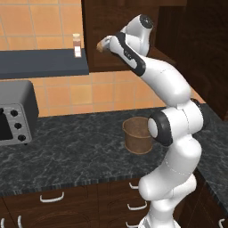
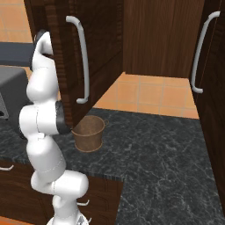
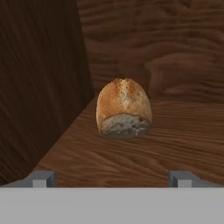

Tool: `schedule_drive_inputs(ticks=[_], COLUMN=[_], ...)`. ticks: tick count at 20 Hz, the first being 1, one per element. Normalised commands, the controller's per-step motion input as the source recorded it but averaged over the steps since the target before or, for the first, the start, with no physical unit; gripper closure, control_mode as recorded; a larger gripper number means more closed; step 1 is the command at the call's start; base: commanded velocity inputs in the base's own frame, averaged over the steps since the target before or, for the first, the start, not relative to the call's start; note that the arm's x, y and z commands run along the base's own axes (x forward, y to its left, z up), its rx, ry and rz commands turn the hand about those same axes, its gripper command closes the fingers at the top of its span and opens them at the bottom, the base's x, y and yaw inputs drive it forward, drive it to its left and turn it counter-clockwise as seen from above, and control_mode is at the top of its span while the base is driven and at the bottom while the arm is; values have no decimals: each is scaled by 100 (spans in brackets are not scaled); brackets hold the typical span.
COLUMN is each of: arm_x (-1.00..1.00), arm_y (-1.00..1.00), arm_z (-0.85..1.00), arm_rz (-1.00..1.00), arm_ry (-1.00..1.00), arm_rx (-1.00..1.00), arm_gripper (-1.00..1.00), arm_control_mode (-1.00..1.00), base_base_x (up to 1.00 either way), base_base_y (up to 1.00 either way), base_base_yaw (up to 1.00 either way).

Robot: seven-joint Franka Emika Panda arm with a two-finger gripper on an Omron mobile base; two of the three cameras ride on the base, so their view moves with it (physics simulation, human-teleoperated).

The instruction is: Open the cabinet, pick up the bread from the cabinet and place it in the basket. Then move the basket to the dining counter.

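The bread (image 3: 124, 108) was golden-tan with a pale grey-white cut face, on dark brown wood-grain cabinet (image 3: 183, 144) boards. The basket (image 1: 137, 135) was brown, woven, on black speckled counter (image 1: 71, 151).

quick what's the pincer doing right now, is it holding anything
Pincer: open and empty, its tips spread wide, apart from the small round tan-brown bread loaf that sits ahead of it on the dark wood cabinet shelf.
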Motion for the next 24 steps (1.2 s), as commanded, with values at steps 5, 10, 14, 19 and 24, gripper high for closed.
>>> schedule_drive_inputs(ticks=[5, 10, 14, 19, 24], arm_x=[43, 42, 47, 37, 39], arm_y=[3, 7, 4, 14, 17], arm_z=[-8, -4, 0, 0, -6], arm_rz=[0, 0, 0, 0, 0], arm_ry=[0, 0, 0, 0, 0], arm_rx=[0, 0, 0, 0, 0], arm_gripper=[-100, -100, -100, -100, -100], arm_control_mode=[-100, -100, -100, -100, -100], base_base_x=[0, 0, 0, 0, 0], base_base_y=[0, 0, 0, 0, 0], base_base_yaw=[0, 0, 0, 0, 0])
